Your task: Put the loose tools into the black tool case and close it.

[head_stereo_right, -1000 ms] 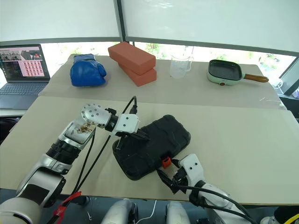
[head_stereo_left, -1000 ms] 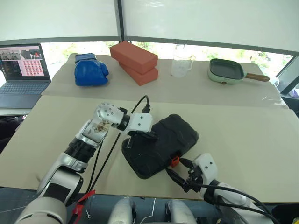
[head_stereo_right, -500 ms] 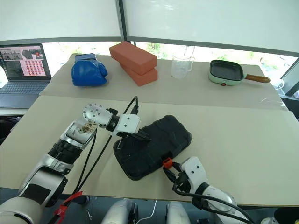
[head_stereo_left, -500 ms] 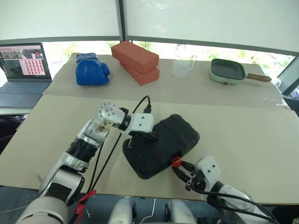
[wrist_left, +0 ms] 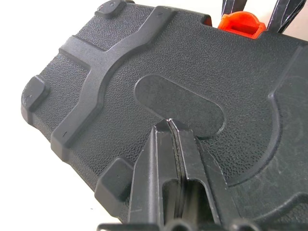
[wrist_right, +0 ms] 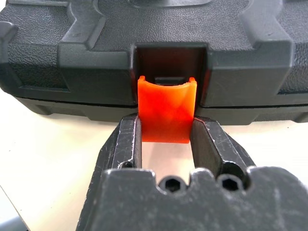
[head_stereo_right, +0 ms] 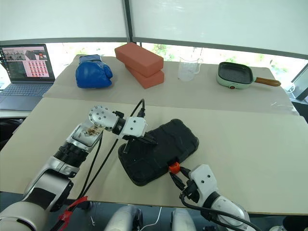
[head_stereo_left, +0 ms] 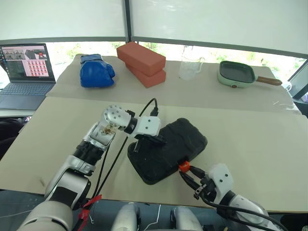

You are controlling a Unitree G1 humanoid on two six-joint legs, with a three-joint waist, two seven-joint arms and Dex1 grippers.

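Left wrist view: left gripper (wrist_left: 169, 123) has its two fingers pressed together, empty, tips resting on the ribbed lid of the black tool case (wrist_left: 159, 62).
Left gripper role: judged to be a hold-down, pinning the lid while the other arm works.
Case position: directly under the left fingertips and just ahead of the right ones, lying flat on the table (head_stereo_left: 250, 134) with its lid down; no loose tools lie around it.
Right wrist view: right gripper (wrist_right: 166, 139) straddles the orange latch (wrist_right: 167, 110), one finger along each side of the tab, apparently touching it; whether they truly squeeze it I cannot tell.
Latch state: tab hangs out from its recess toward the right gripper, so judged not yet snapped home.
Step in hand: closing, final stage, latching.
Next move calls for: pushing or swinging the tab up into the recess while the left gripper bears down, so the case does not slide away.
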